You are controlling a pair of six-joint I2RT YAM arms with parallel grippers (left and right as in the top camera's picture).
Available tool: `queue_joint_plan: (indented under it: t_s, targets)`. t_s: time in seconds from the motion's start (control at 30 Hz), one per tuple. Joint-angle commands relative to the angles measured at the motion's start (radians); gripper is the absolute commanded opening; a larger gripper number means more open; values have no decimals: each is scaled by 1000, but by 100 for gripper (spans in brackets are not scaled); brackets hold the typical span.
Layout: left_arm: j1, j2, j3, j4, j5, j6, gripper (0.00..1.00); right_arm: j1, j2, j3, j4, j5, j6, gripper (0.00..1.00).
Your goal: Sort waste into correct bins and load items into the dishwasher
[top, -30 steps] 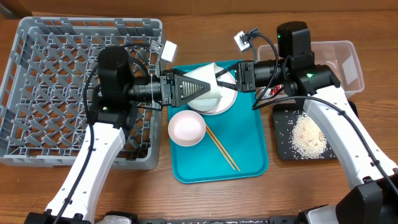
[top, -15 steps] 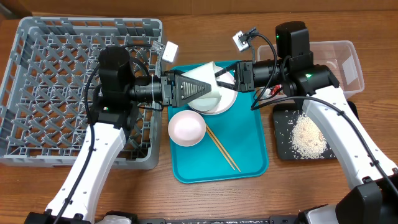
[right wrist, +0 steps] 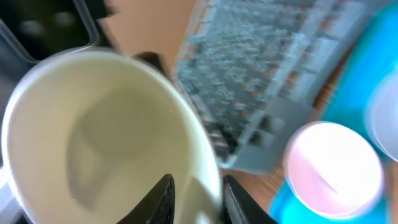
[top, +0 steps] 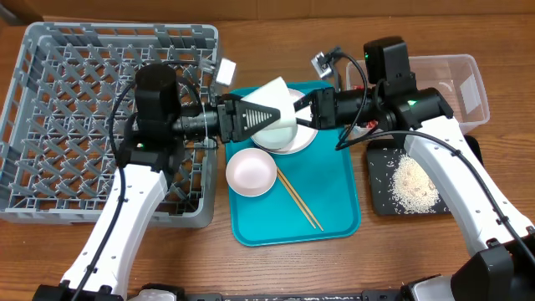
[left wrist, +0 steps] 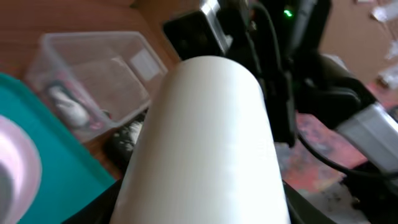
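A white cup (top: pixel 276 94) is held tilted above the round white plate (top: pixel 299 140) on the teal tray. My left gripper (top: pixel 266 117) is shut on the cup's sides; the cup fills the left wrist view (left wrist: pixel 211 137). My right gripper (top: pixel 299 109) is letting go of the cup's rim, one finger inside and one outside (right wrist: pixel 196 193), with the cup's inside (right wrist: pixel 106 137) showing. A pale pink bowl (top: pixel 251 171) and wooden chopsticks (top: pixel 297 199) lie on the tray. The grey dish rack (top: pixel 75 100) stands at the left. The grey-white bowl is in view.
The teal tray (top: pixel 334 201) lies in the middle. A black tray (top: pixel 380 167) with a pile of rice (top: pixel 415 184) is at the right. Behind it is a clear tub (top: pixel 460 84), with a bit of red wrapper (top: pixel 374 123) mostly hidden by my right arm.
My right arm has moved down, and its fingers now sit over the cup's rim. The cup in my left gripper has been lowered and tilted slightly.
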State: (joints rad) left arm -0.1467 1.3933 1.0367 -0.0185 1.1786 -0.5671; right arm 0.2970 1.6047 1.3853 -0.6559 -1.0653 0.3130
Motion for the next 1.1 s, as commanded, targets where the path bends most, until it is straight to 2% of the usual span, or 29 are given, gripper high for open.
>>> queue_joint_plan:
  t_s: [0.0, 0.13, 0.2, 0.37, 0.47, 0.53, 0.7, 0.77, 1.07]
  targets:
    - [40, 9, 10, -77, -139, 160, 24, -13, -10, 16, -66, 266, -7, 28]
    - [108, 1, 10, -193, -245, 249, 20, -58, -10, 17, -165, 481, -7, 28]
    - [140, -12, 11, -266, -310, 294, 19, -77, -12, 17, -198, 501, -31, 28]
    - [232, -58, 51, -541, -582, 401, 15, -116, -41, 20, -299, 580, -78, 29]
    - [315, -93, 129, -758, -828, 411, 12, -132, -85, 34, -399, 773, -78, 31]
    - [359, -102, 177, -865, -937, 410, 10, -137, -115, 51, -465, 897, -77, 31]
    - [440, -104, 234, -1018, -1185, 392, 9, -159, -179, 66, -548, 1021, -74, 31]
    - [465, -100, 233, -1046, -1218, 360, 9, -170, -195, 66, -561, 1020, -74, 31]
    - [480, 0, 213, -1069, -1179, 298, 9, -175, -200, 66, -570, 1019, -74, 31]
